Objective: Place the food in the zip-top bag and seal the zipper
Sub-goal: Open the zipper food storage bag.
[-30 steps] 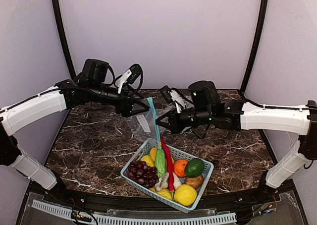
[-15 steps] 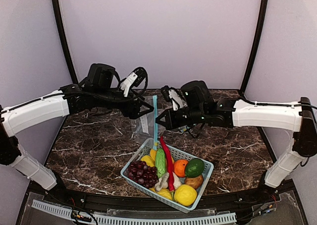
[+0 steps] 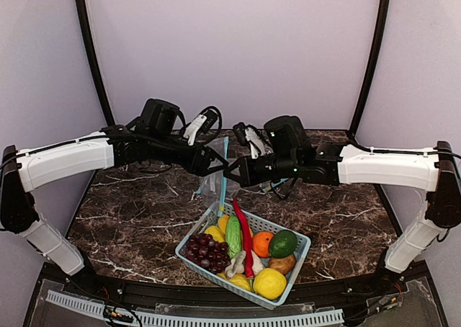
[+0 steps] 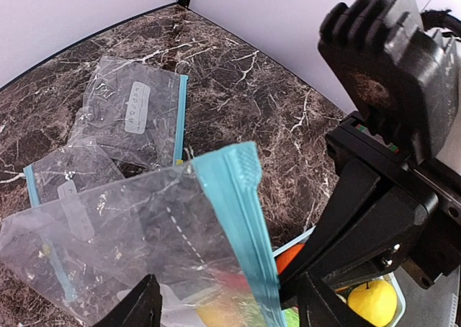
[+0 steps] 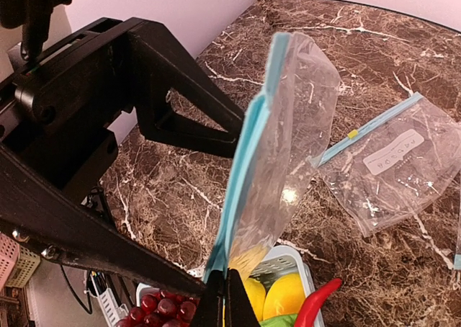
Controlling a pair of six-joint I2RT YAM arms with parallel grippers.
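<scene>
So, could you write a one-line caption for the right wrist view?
Right tool pinching the blue zipper of a clear zip-top bag, held upright above the basket.

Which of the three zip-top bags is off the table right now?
The bag held up between both grippers; the other two bags lie flat on the marble.

Dark marbled worktop [image 3: 137, 212] with a light blue basket [image 3: 299, 263] at 6 o'clock. Inside: purple grapes [image 3: 202, 251] at its 9 o'clock, long red chili [image 3: 245, 235] across the middle, yellow lemon [image 3: 269, 283] at 5 o'clock.
</scene>
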